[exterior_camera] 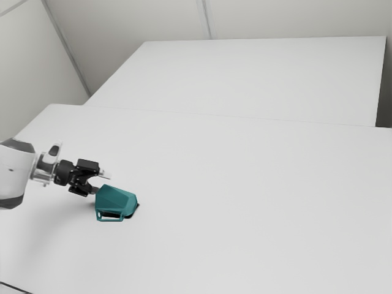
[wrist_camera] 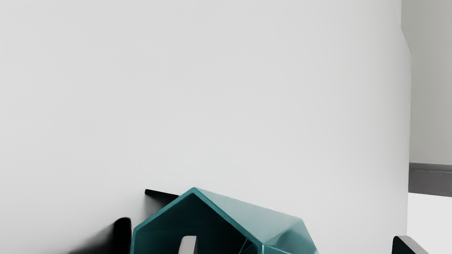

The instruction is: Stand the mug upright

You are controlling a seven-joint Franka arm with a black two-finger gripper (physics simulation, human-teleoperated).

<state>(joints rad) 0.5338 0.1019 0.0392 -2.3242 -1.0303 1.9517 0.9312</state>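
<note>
Your gripper is spread wide, one fingertip at the mug's open mouth, the other outside, past its wall. Mug lies on its side on the table, mouth facing your gripper.

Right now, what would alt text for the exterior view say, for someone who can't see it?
A teal, faceted mug lies on its side on a white table, its handle toward the viewer. From the exterior view's left, a robot arm reaches in, its black gripper open at the mug.
</note>
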